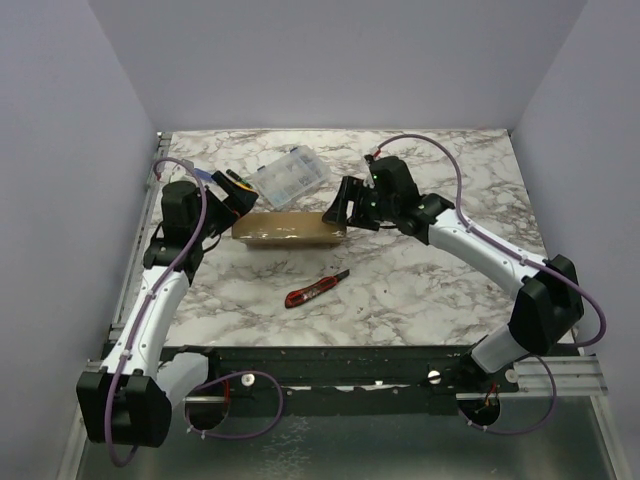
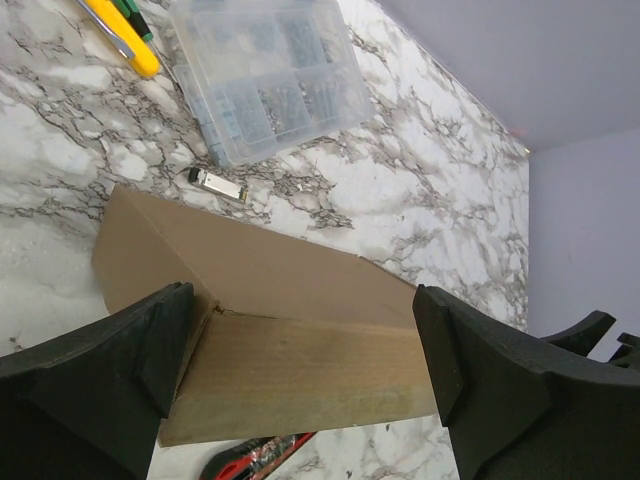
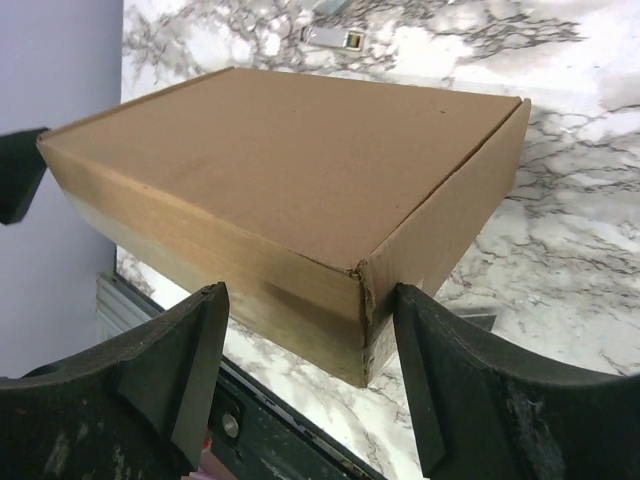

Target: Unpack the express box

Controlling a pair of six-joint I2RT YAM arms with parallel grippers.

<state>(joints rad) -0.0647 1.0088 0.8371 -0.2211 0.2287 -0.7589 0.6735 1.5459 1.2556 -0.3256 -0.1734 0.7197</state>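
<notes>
Closed flat brown cardboard express box [image 1: 288, 229] mid-way across the marbled worktop [image 1: 430, 290], left end effector [image 2: 300, 330] released wide astride its left end, right end effector [image 3: 308, 300] partly closed about its right corner: an uneven squeeze would probably pivot the box into the clear plastic compartment case [image 1: 290, 177] on its far side.

Express box [image 1: 288, 229] ends are blocked: left gripper [image 1: 238, 204] at 9 o'clock, right gripper [image 1: 341, 208] at 3, jaws across the box ends. 12 o'clock side is crowded by the clear compartment case [image 1: 291, 172], with a small metal part [image 2: 217, 184] in the gap. A yellow-handled tool [image 2: 125, 40] lies at 11. A utility knife [image 1: 316, 288] is set at 6, well apart. Bare table [image 1: 430, 290] is left open between them.
</notes>
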